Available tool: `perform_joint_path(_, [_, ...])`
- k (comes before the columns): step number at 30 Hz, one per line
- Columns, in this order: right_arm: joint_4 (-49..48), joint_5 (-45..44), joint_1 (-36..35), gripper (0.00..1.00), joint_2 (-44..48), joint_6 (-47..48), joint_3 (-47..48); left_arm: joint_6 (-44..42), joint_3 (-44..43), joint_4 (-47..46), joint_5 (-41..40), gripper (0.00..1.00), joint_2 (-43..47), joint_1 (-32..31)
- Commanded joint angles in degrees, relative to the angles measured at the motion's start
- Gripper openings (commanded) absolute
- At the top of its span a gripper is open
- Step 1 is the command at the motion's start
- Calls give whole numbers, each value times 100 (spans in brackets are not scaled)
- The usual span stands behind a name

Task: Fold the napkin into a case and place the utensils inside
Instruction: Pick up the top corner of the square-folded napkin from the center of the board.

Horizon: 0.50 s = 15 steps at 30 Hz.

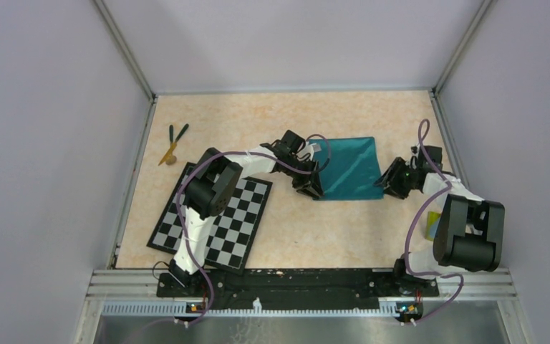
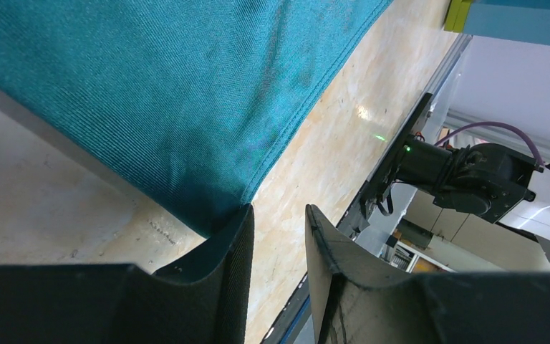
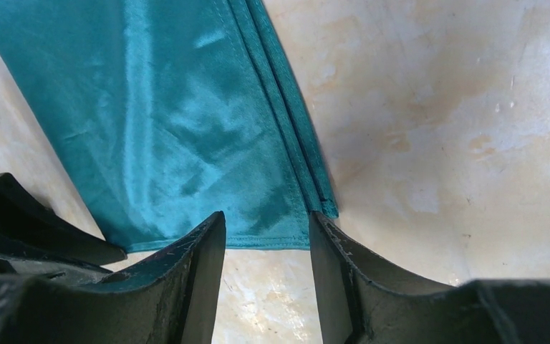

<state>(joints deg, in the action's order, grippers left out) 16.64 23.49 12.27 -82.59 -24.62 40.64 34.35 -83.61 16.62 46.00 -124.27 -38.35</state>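
Enclosure is three plain lavender-grey wall panels (image 1: 286, 43), joined at the back corners by slanted metal posts (image 1: 125, 50). Surface (image 1: 344, 229) — peach-beige, marbled, matte — carries soft glare patches. Ribbed aluminium rail (image 1: 111, 283) runs along the near edge.

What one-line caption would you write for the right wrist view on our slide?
Open right gripper poised at a corner of the folded teal napkin on the beige table.
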Motion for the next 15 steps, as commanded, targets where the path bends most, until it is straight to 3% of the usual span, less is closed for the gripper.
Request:
perform_joint_path(1, [79,-96,65,46,149,138,-93,-87,16,-127,14,37,-97,-28])
perform_joint_path(15, [314,-297,65,46,705,197,-193,-143,-14,-85,-56,37,-176,-41])
